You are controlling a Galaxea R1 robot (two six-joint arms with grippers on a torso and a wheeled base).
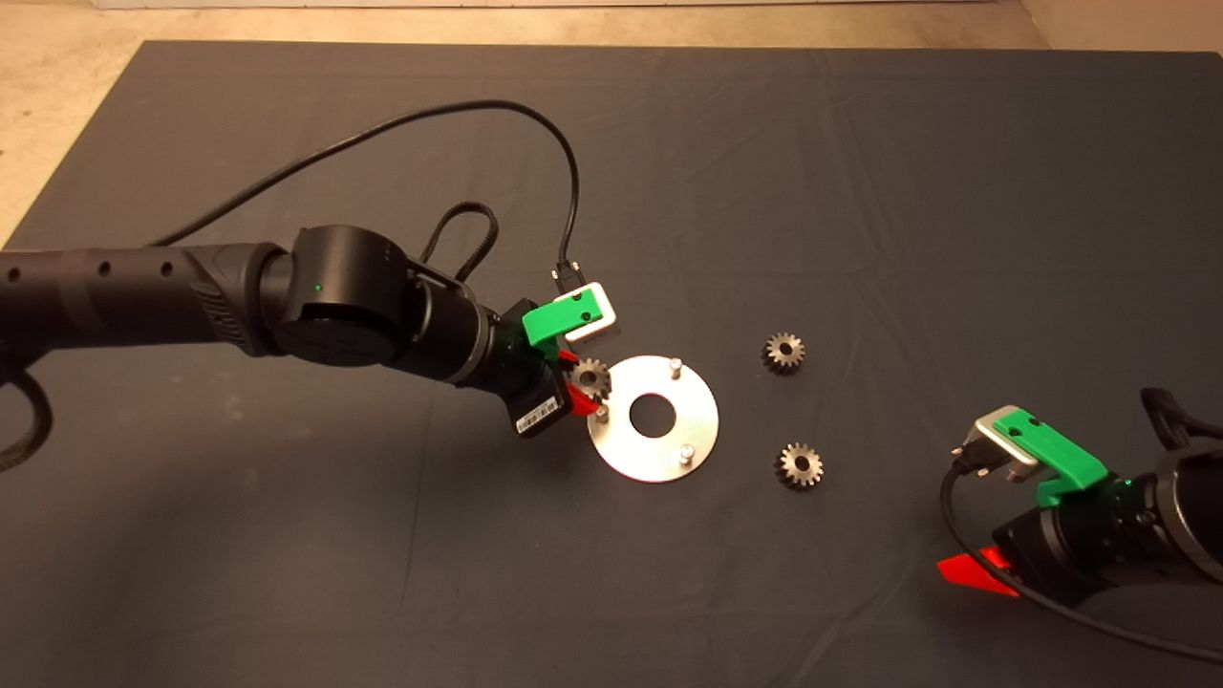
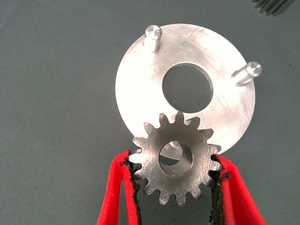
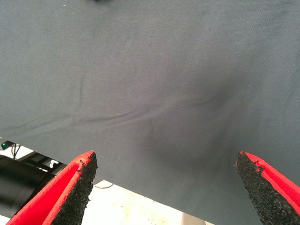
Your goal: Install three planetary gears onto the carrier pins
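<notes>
surface (image 1: 860, 172): dark mat, 2 loose gears (image 1: 783, 353) right of disc (image 1: 697, 401)
L gripper (image 2: 176, 180): clamps gear 1 (image 2: 176, 159) over a pin (image 1: 602, 413), not seated
R gripper (image 3: 164, 187): idle, fingers apart
done: 0/3

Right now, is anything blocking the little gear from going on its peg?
Nothing visible does. The left gripper holds the gear just above the nearest carrier pin, which shows through the gear's hole. The disc around it is bare.
</notes>
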